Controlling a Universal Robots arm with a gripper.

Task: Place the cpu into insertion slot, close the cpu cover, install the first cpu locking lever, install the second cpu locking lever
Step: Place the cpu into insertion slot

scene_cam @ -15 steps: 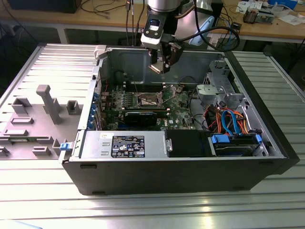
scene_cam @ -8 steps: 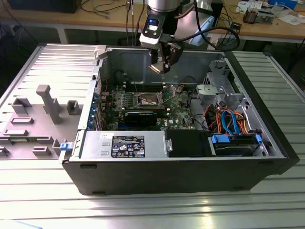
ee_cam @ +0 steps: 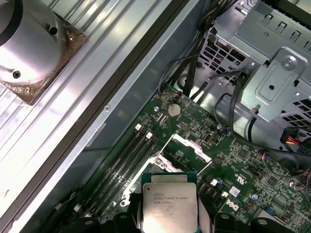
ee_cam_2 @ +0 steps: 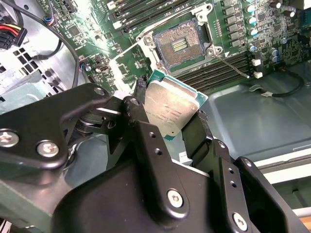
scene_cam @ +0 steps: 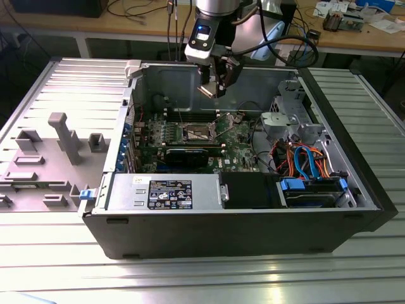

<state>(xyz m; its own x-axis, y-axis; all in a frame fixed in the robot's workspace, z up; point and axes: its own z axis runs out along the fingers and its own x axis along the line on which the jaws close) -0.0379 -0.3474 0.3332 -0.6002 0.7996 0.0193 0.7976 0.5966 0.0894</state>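
The end effector (ee_cam_2: 171, 104), all black links and screws in the second wrist view, has its two fingers closed onto opposite edges of the cpu (ee_cam_2: 167, 114). The chip sits clamped between them with its silvery-grey metal top facing that camera and a thin green rim showing along two sides. In the first wrist view the cpu (ee_cam: 169, 206) hangs in the air over the green motherboard (ee_cam: 252, 170), apart from everything beneath it. The insertion slot (ee_cam_2: 177, 46) lies bare on the board, its field of gold contacts uncovered, and a thin wire locking lever (ee_cam_2: 232, 65) juts out from one of its corners, unlatched. The cpu cover (ee_cam: 192, 145) is swung up and open, its silvery frame and cut-out window tilted clear of the slot. Rows of dark memory slots (ee_cam: 121, 165) run just beside the slot, a coin cell battery (ee_cam: 174, 110) sits near them, and the perforated metal drive cage (ee_cam: 272, 73) rises further off. In the exterior view the end effector (scene_cam: 214, 88) hovers inside the open computer case (scene_cam: 240, 231), above the insertion slot (scene_cam: 196, 132) and near the case's rear wall. The case lies on its side on a ribbed metal desk (scene_cam: 63, 266), with a grey moulded fixture (scene_cam: 63, 136) on the exterior view's left.
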